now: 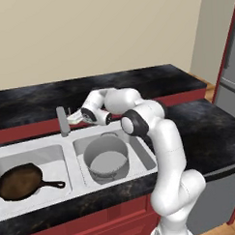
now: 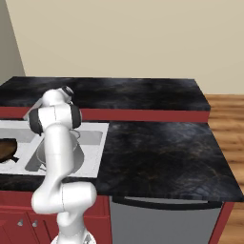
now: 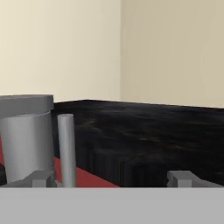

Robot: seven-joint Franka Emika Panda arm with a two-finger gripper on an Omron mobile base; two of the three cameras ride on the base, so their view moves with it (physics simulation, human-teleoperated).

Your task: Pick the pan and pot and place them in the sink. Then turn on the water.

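Note:
The dark-brown pan (image 1: 20, 182) lies in the left basin of the white sink (image 1: 67, 146), its black handle pointing right. In the right basin stands the grey pot (image 1: 106, 159), upright. My gripper (image 1: 71, 118) hovers above the divider between the basins, just right of the grey faucet post (image 1: 62, 122), pointing at it. In the hand view the jaws stand wide apart, open and empty, around the gripper (image 3: 111, 179) midpoint. The faucet post (image 3: 26, 138) rises behind the left fingertip and a thin grey rod (image 3: 66, 148) just inside it. From the right base view, the pan (image 2: 5, 149) peeks out at the left edge.
Black counter (image 1: 197, 121) runs right of the sink, with a raised black ledge (image 1: 36, 101) behind it on a red band. A grey appliance (image 1: 229, 85) stands at the far right. My own arm (image 2: 59, 143) covers the middle of the right basin in the right base view.

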